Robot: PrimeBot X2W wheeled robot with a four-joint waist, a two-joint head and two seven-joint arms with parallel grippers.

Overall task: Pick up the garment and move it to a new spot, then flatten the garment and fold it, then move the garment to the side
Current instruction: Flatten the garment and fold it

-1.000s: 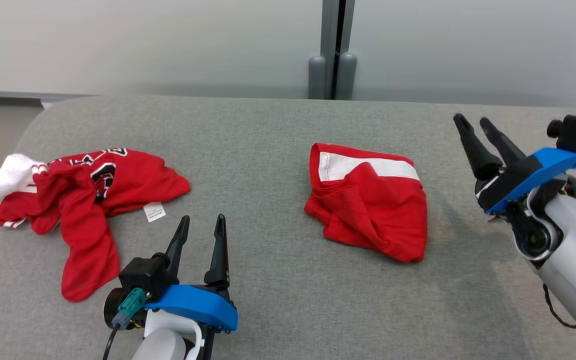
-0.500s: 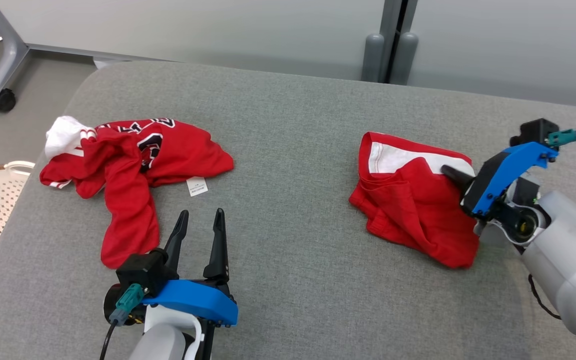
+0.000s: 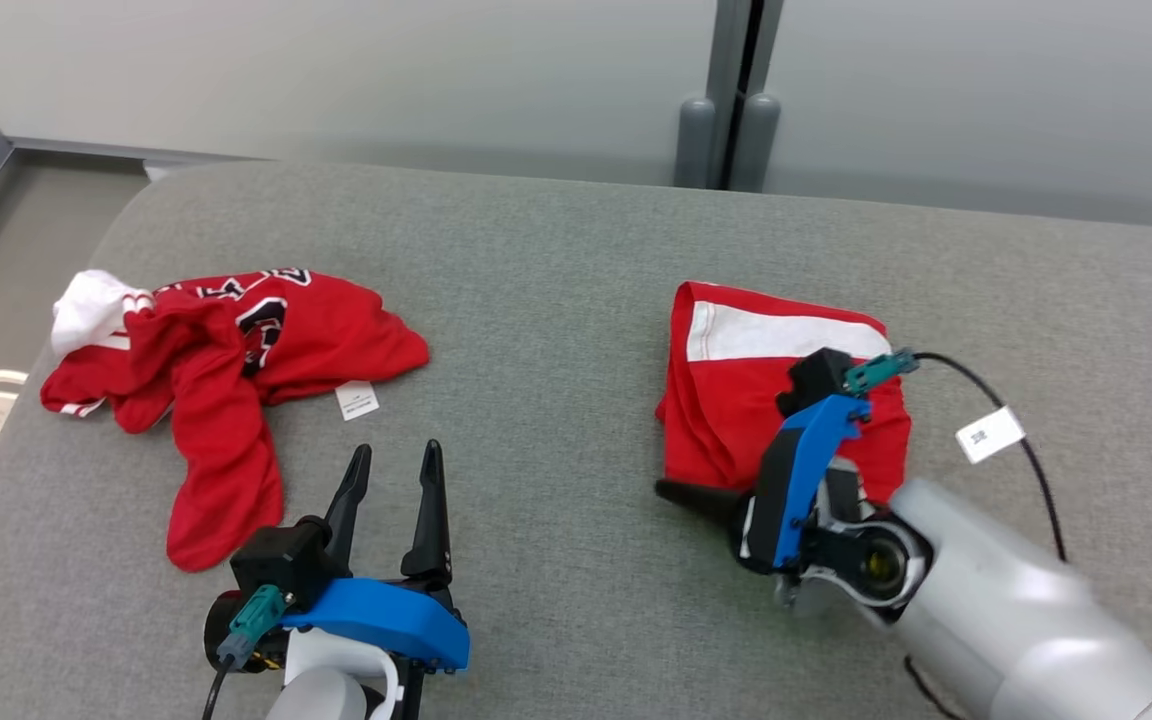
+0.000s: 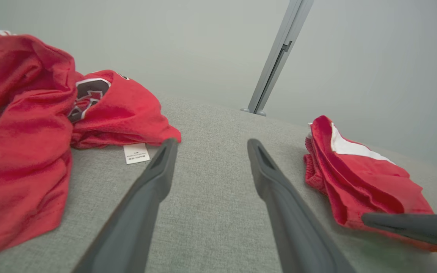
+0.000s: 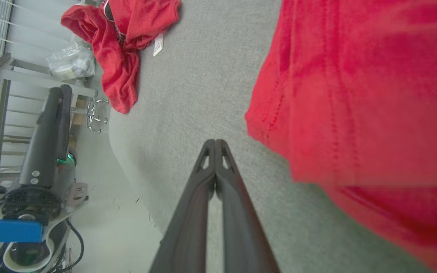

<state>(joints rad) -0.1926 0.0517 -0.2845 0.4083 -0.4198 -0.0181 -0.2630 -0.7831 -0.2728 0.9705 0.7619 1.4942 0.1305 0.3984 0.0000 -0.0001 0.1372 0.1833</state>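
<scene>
Pale grey forearms (image 3: 996, 620), blue wrist brackets (image 3: 806, 470), long dark fingers (image 3: 429, 510), teal connectors (image 3: 254, 612), black cable (image 3: 946, 360), white tag (image 3: 989, 434).

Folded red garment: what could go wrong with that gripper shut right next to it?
1. The right gripper is shut on nothing, beside the garment's near edge, so a lift might come up empty.
2. Its wrist lies over the fold; a sideways sweep could drag the cloth and mess up the fold.

And there's the folded red garment (image 3: 726, 400), white band (image 3: 786, 337) along its far edge, lying flat right of centre; the red jersey (image 3: 226, 380) (white label (image 3: 357, 400) showing) sprawls crumpled, well apart, left.
</scene>
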